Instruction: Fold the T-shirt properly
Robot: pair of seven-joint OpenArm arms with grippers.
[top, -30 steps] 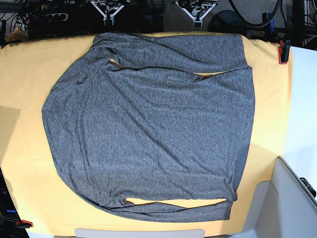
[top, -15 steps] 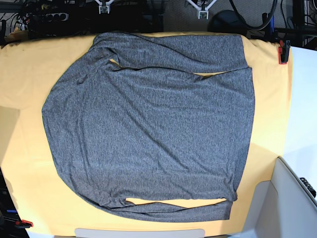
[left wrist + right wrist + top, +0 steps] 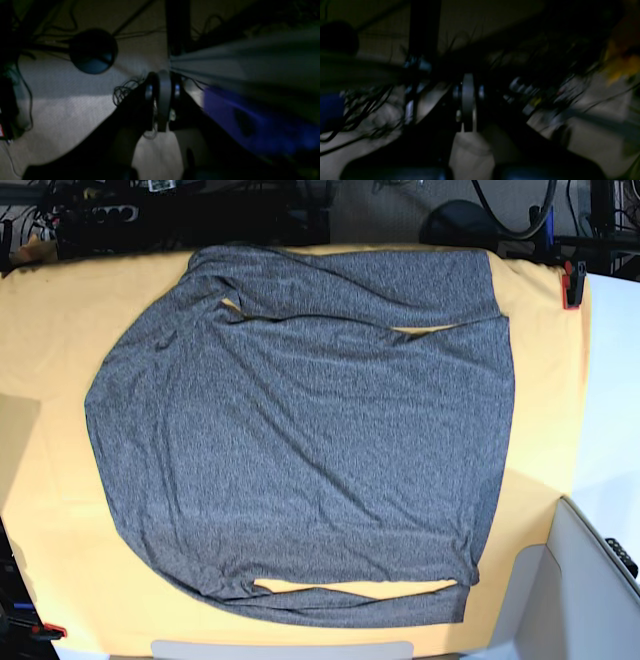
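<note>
1. Currently the T-shirt point(image 3: 300, 440) lies spread on the yellow-orange cloth point(image 3: 50, 500) covering the bench, well away from both hands.
2. Left hand point(image 3: 163, 100): fingers pressed together, holding nothing, over the floor.
3. Right hand point(image 3: 468, 100): same, clamped together and empty; view dark and blurred.

The heathered charcoal T-shirt point(image 3: 300, 440) was spread flat across the yellow-orange cloth point(image 3: 40, 510), its near and far edges folded inward.

The T-shirt point(image 3: 300, 450) is matt, heathered knit cloth; the yellow cloth point(image 3: 60, 330) beneath it looks smooth, plain and matt.
</note>
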